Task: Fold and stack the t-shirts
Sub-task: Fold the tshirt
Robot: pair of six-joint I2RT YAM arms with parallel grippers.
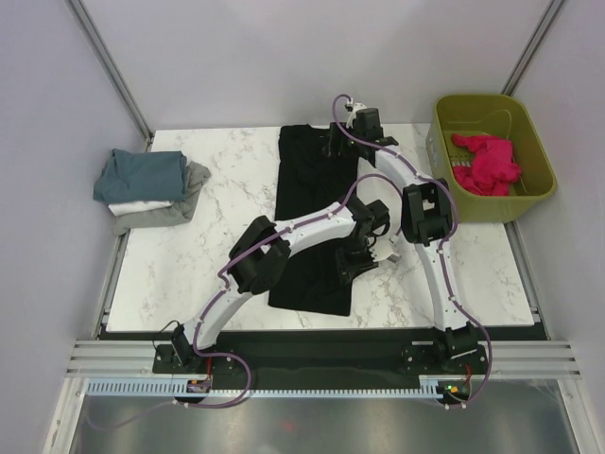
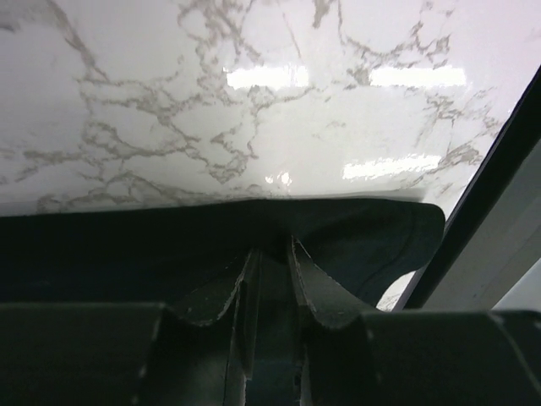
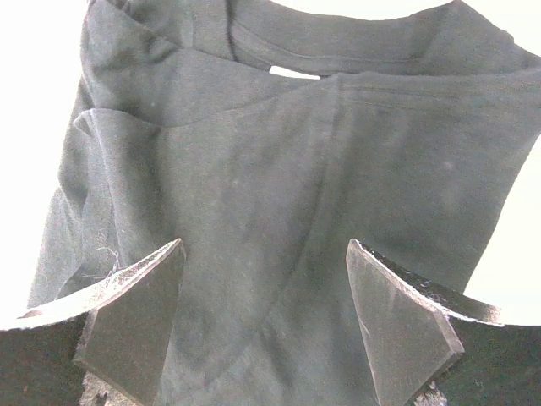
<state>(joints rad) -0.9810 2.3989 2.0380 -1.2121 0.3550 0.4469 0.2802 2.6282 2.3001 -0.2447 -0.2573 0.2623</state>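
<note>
Black t-shirt lies lengthwise down the middle of the marble table, collar end at the far edge, hem near the near edge. Its sides look folded inward, leaving a long narrow strip.

Left edge: a stack of folded shirts, teal-blue shirt on top, white shirt under it, grey shirt at the bottom and spilling out to the side. The stack overhangs the left edge a little. Bare marble between it and the black shirt.

Far right corner: olive-green basket, hanging past the right edge, pink cloth inside. Between the black shirt and the right edge runs a band of bare marble; the right arm stretches above it.

Left gripper is at the black shirt's right side, in the near half. Right gripper is over the collar end by the far edge.

Left wrist view only: fingers drawn close, pinching up a ridge of the black cloth at its edge; bare marble beyond, a dark strip crossing the corner.

Right wrist view only: fingers spread wide, nothing between them, over the chest just below the neckline. Small white label shows inside the collar; the overhead view does not show it.
</note>
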